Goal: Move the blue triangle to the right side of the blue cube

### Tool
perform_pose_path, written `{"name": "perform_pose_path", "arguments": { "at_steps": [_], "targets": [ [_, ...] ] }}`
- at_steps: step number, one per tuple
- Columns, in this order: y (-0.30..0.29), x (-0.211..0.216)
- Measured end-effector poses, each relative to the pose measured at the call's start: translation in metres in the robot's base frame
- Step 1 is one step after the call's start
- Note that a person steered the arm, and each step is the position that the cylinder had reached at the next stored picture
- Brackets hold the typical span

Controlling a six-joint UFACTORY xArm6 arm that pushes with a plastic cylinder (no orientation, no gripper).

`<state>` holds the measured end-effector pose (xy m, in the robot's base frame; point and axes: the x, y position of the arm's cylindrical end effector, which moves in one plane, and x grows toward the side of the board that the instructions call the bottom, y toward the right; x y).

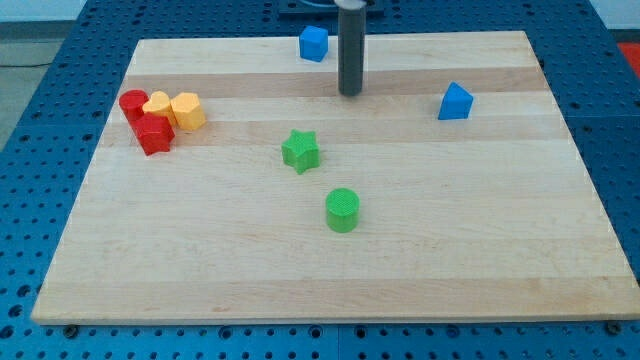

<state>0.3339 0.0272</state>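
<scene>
Blue triangle [455, 102] sits in the wooden board's [330, 280] upper right part, well apart from the blue cube [313, 43] at top centre. My tip [350, 93] stands between them, touching neither, holding nothing.

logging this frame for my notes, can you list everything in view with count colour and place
blue cube: 1, blue, top edge of the board, just left of centre
blue triangle: 1, blue, upper right of the board
green star: 1, green, near the board's centre
green cylinder: 1, green, below and right of the star
red blocks: 2, red, left side, clustered with the yellow ones
yellow blocks: 2, yellow, left side, right of the red ones
wooden board: 1, light wood, on a blue perforated table
my tip: 1, dark rod, between the blue cube and blue triangle, touching neither
</scene>
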Motion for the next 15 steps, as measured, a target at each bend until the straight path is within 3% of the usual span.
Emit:
{"name": "perform_pose_path", "arguments": {
  "at_steps": [1, 2, 3, 5, 7, 10, 11, 13, 15],
  "targets": [
    [0.022, 0.06],
    [0.095, 0.069],
    [0.128, 0.049],
    [0.133, -0.022],
    [0.206, -0.039],
    [0.147, -0.068],
    [0.107, -0.067],
    [0.102, -0.022],
    [0.072, -0.047]
  ]
}}
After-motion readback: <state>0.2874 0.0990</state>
